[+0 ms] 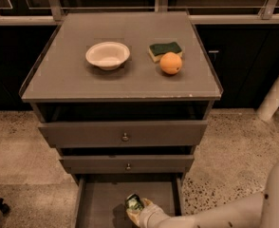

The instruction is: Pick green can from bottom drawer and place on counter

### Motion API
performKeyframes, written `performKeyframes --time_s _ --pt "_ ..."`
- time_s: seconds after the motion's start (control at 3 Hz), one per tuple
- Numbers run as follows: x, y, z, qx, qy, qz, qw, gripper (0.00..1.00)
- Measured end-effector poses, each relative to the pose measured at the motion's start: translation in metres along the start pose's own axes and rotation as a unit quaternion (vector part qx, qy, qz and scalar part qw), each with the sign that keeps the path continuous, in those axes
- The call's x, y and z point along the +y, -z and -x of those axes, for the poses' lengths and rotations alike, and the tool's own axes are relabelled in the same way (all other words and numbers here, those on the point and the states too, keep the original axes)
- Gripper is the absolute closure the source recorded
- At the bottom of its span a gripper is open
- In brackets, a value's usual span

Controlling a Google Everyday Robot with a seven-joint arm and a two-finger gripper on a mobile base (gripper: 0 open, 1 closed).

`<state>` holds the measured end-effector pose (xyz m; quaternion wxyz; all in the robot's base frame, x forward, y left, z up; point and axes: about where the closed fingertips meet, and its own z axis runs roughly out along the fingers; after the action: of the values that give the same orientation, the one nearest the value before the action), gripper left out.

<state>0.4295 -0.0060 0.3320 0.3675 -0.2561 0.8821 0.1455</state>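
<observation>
The bottom drawer [101,201] stands pulled out at the foot of the cabinet. Over its floor, near the middle, the green can [134,203] is held in my gripper [138,210], which reaches in from the lower right on a white arm and is shut on the can. The can's shiny green side and silvery end show just above the fingers. The counter [73,80] is the flat grey-brown top of the cabinet, higher up in the view.
On the counter sit a white bowl [107,55], a dark green sponge [165,49] and an orange [171,63]. Two knobbed drawers [125,137] are stepped out above the bottom one. Speckled floor surrounds the cabinet; a white post [277,91] leans at right.
</observation>
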Motion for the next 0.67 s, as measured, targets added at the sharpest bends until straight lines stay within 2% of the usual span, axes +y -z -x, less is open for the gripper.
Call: performKeyframes --time_s 0.33,0.67 --pt "-0.0153 0.0593 0.0424 -0.027 0.034 -0.030 0.9986 1.00" --pt "-0.0149 0.0590 0.0417 -0.027 0.034 -0.029 0.9986 1.00"
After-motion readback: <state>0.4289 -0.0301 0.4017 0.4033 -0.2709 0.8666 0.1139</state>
